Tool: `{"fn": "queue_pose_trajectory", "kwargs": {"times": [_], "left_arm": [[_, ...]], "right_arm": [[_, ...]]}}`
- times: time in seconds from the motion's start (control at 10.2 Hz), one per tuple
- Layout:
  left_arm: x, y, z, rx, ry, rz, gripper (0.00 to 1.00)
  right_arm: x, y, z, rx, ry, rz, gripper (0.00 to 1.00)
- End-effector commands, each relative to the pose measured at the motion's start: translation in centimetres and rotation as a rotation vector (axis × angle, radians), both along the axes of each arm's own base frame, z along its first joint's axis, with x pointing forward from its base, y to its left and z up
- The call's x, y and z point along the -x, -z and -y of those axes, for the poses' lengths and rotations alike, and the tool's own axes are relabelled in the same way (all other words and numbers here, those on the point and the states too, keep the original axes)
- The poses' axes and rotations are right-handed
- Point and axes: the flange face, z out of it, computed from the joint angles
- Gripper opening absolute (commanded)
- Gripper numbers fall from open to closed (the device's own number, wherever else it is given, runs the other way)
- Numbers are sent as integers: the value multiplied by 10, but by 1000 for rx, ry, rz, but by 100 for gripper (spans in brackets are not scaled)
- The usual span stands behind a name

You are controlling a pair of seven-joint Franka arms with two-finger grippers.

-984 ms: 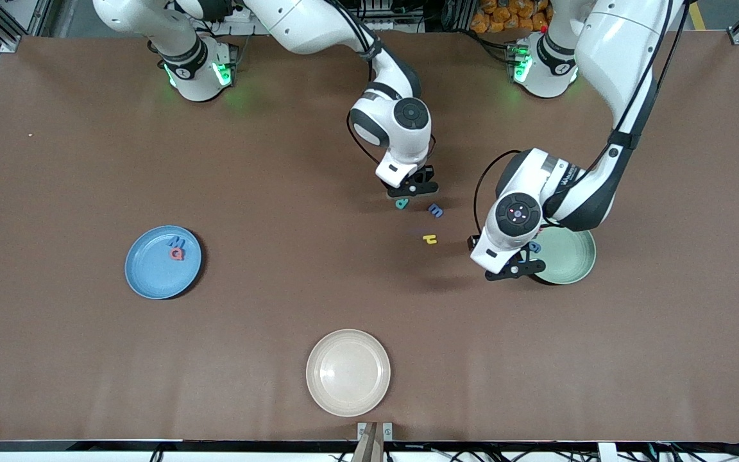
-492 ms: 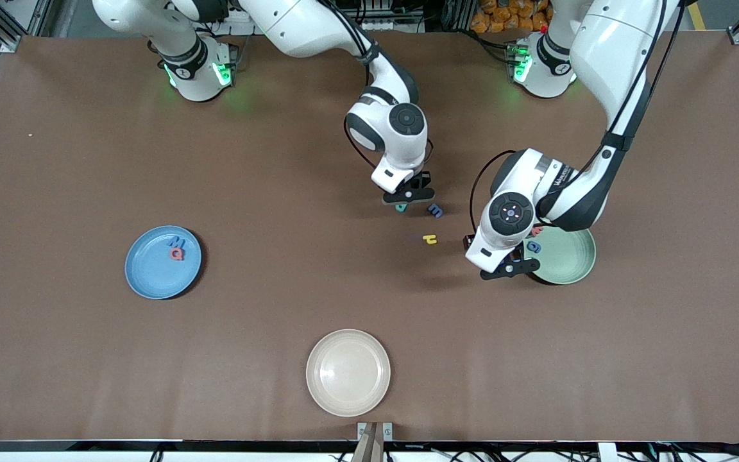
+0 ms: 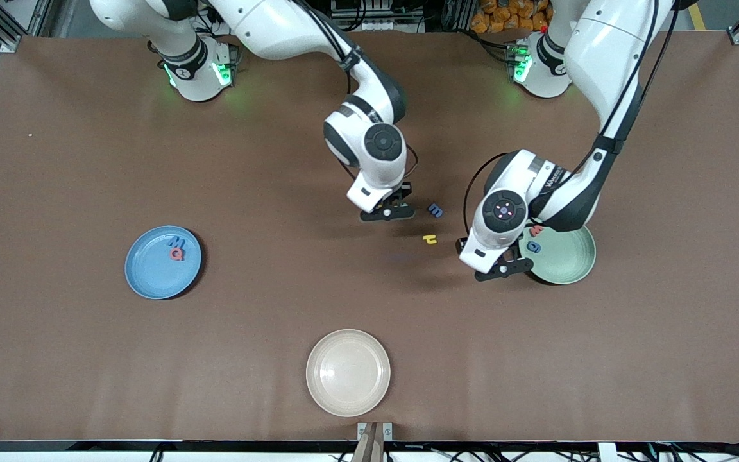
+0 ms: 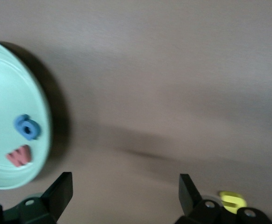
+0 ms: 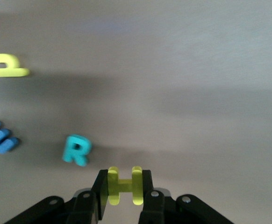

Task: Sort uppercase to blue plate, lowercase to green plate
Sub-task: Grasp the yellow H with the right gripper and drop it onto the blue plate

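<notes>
plates sat apart: cream plate [image 3: 348, 372] nearest the camera, blue plate [image 3: 163, 262] holding m [image 3: 178, 241] and q [image 3: 177, 254], green plate [image 3: 565, 256] holding g [image 3: 534, 247] and w [image 3: 537, 229]. left gripper [image 3: 501, 269] hung spread wide beside the green plate. yellow h [image 3: 430, 239] and blue m [image 3: 435, 210] lay on the table. right gripper [image 5: 122, 185] pinched the yellow capital h [image 5: 124, 185] – teal r [image 5: 76, 150] lay beneath.
</notes>
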Motion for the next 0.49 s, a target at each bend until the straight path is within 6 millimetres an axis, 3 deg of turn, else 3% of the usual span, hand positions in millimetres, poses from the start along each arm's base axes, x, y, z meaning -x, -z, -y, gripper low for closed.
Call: {"fn": "queue_pose_trajectory", "kwargs": {"times": [0.0,0.3,0.39], "left_arm": [[14,11,32,16,-47,28,100],[24,16,44,17,-54,34,100],[28,19,47,22,-58,39,100]], "right_arm": [[-56,-26,87,-19,-46,-116,0],[-117,-36,227,3,-62,-284,0],[-136,-32,289,1,-44,-331,0]]}}
